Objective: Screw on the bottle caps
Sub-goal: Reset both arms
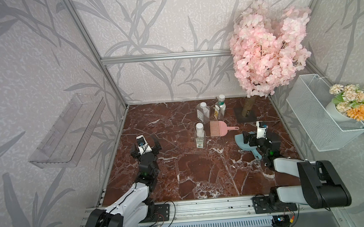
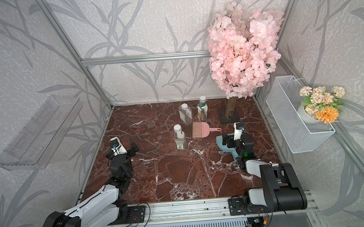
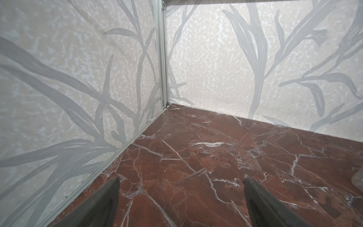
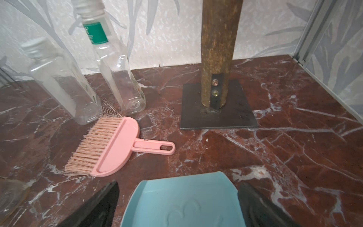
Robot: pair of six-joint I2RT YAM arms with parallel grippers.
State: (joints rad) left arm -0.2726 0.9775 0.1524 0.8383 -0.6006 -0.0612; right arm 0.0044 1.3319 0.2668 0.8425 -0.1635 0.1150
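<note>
Top views, bottles: you had three, all upright on the marble table (image 1: 192, 174). They were the near bottle (image 1: 200, 136), the square bottle (image 1: 203, 113) and the back bottle (image 1: 220, 109); the last two stood close together by the rear wall.
Top views, bottle caps (image 1: 199, 126): three, one white cap sitting on each neck. You could not tell whether any was turned tight.
Top views, left gripper (image 1: 145, 143): jaws wide and empty, on the left side of the table, well apart from every bottle.
Top views, right gripper (image 1: 249, 138): jaws wide, gripping nothing, poised over the blue dustpan (image 1: 239, 139).
Top views, other things: one pink brush (image 1: 218, 128) just beside the near bottle, one dustpan, one blossom tree (image 1: 268, 51), one wire basket (image 1: 321, 117), one clear shelf (image 1: 68, 135).
Left wrist: only bare marble and the wall corner showed between the spread fingers (image 3: 106, 198). A clear sliver at the frame edge was too little to name.
Right wrist: three bottles, one only partly, and two caps were in sight. The brush (image 4: 110, 145) lay with its bristles at the foot of the square bottle (image 4: 62, 84), and the dustpan (image 4: 182, 202) lay between the fingers.
Risk, tipping: the bottles looked empty and light, so twisting a cap without your other claw bracing the body would likely spin or topple one.
Risk, crowding: wide jaws reaching for one rear bottle could knock its neighbour.
Risk, clutter: the brush could snag your approach to the near bottle, and closing the right claw where it was might have pinched the dustpan.
</note>
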